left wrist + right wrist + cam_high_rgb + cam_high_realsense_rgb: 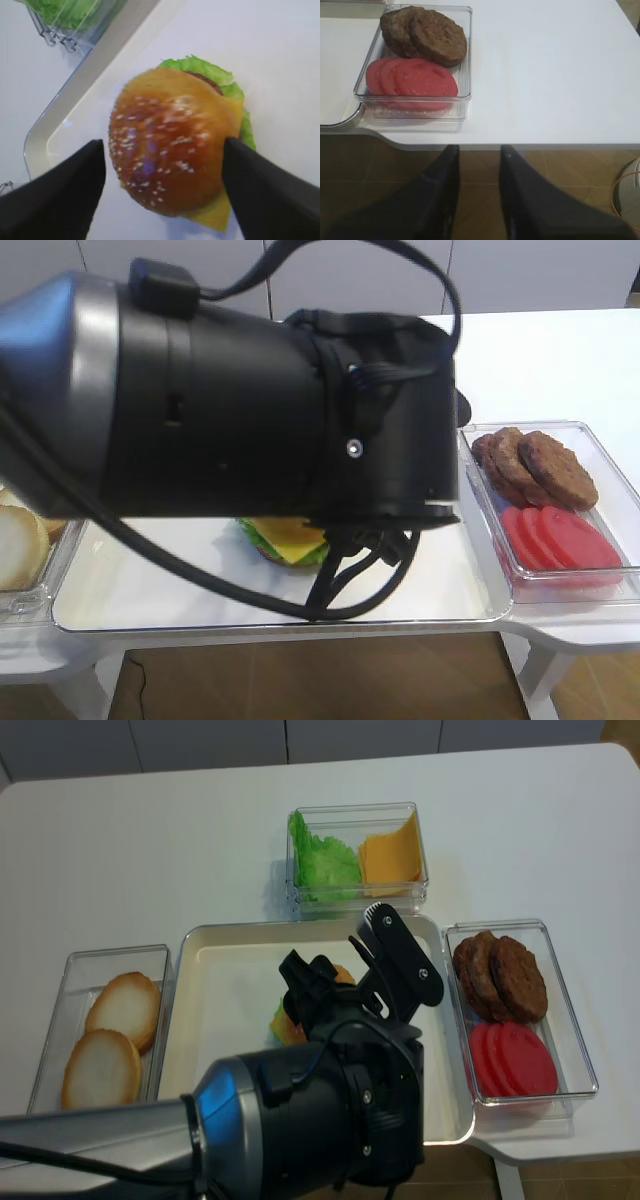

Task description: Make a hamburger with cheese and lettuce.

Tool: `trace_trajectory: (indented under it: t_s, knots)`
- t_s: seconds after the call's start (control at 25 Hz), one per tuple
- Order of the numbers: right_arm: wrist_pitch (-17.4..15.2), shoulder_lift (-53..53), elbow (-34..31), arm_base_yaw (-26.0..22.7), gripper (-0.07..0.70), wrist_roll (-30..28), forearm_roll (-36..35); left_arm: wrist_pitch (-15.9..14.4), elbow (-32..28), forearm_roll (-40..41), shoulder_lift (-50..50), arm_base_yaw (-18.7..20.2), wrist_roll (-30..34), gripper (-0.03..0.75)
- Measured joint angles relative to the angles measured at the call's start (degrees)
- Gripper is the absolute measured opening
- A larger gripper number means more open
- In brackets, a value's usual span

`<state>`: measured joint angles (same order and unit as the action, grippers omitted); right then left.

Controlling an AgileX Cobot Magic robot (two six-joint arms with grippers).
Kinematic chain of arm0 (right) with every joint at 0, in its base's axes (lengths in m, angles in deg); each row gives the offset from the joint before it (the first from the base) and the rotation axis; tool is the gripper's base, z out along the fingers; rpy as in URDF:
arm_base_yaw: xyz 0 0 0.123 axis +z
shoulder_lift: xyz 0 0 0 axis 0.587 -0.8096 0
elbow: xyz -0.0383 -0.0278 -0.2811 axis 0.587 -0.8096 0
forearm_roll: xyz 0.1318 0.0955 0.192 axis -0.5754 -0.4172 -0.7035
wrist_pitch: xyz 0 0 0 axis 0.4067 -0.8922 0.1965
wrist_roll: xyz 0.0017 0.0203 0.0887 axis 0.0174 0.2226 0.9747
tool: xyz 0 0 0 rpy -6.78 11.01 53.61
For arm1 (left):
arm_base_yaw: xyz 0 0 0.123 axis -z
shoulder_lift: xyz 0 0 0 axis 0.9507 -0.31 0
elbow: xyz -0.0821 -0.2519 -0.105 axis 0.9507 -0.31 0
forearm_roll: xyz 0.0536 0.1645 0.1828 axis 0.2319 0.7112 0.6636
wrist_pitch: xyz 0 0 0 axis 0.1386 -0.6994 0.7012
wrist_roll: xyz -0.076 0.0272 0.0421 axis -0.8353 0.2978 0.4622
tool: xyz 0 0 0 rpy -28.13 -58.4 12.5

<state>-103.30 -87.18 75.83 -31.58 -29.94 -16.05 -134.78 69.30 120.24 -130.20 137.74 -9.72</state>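
Observation:
The hamburger (165,120) stands on the white tray (45,145), topped by a golden sesame bun. Its yellow cheese (212,217) pokes out at a corner, and the frilly lettuce (200,67) shows along the far rim. My left gripper (164,145) is open around the bun: the left finger (75,175) stands a small gap away, while the right finger (260,185) rests against the bun's edge. In the exterior high view the arm covers most of the burger, leaving only some cheese (290,537) and lettuce (252,532) in sight. My right gripper (479,150) is open and empty, just off the table's front edge.
A clear box at the right holds brown patties (500,975) and tomato slices (512,1058). Pale bun halves (115,1035) lie in a box at the left. Behind the tray stands a bin with loose lettuce (322,860) and cheese slices (390,855).

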Motion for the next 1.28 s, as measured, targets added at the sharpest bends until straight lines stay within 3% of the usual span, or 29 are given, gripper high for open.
trace_trajectory:
  t_s: [0.2, 0.64, 0.8, 1.04, 1.28]
  knots:
    - [0.0, 0.0, 0.0, 0.0, 0.228, 0.0, 0.0, 1.3, 0.0, 0.0, 0.0, 0.0, 0.0, 0.573]
    - [0.0, 0.0, 0.0, 0.0, 0.228, -0.1, 0.0, 0.8, 2.1, -0.3, 0.0, 0.0, 0.2, 0.583]
    - [0.0, 0.0, 0.0, 0.0, 0.228, -0.4, 0.0, -0.4, 7.9, -5.8, 0.0, -1.0, 7.3, 0.581]
    - [0.0, 0.0, 0.0, 0.0, 0.228, -0.4, 0.0, -4.9, 17.8, -18.3, 0.0, -8.3, 18.4, 0.58]
    - [0.0, 0.0, 0.0, 0.0, 0.228, -0.4, 0.0, -6.6, 20.8, -30.6, 0.0, -20.1, 27.5, 0.58]
